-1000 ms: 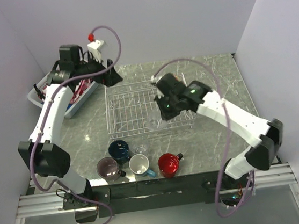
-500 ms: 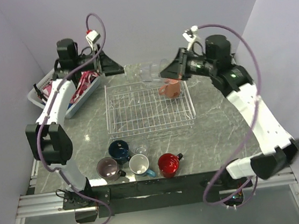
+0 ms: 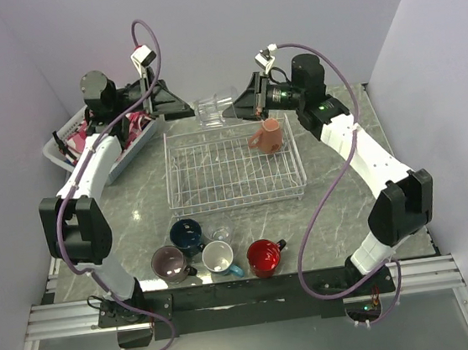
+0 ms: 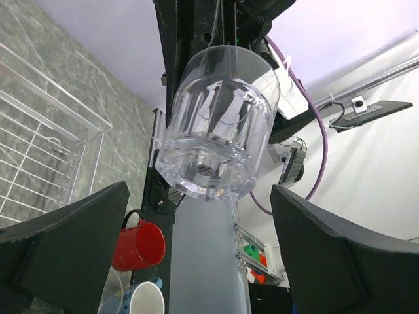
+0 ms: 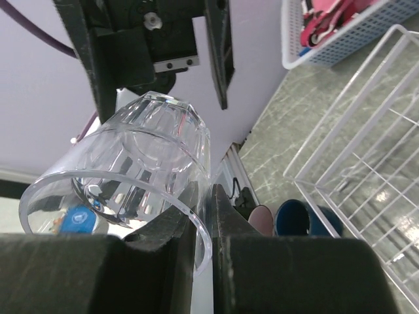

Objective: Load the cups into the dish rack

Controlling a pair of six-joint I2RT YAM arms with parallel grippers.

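White plastic basket (image 5: 353, 36) sitting at the table's back-left corner, pink cloth (image 5: 324, 23) lying inside it, grey marbled table (image 3: 339, 205) lying underneath.

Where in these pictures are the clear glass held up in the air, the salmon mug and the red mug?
clear glass (image 3: 215, 111), overhead view, on its ribbed side wall.
salmon mug (image 3: 269, 138), overhead view, on its outer wall.
red mug (image 3: 264, 256), overhead view, on its inside bottom.
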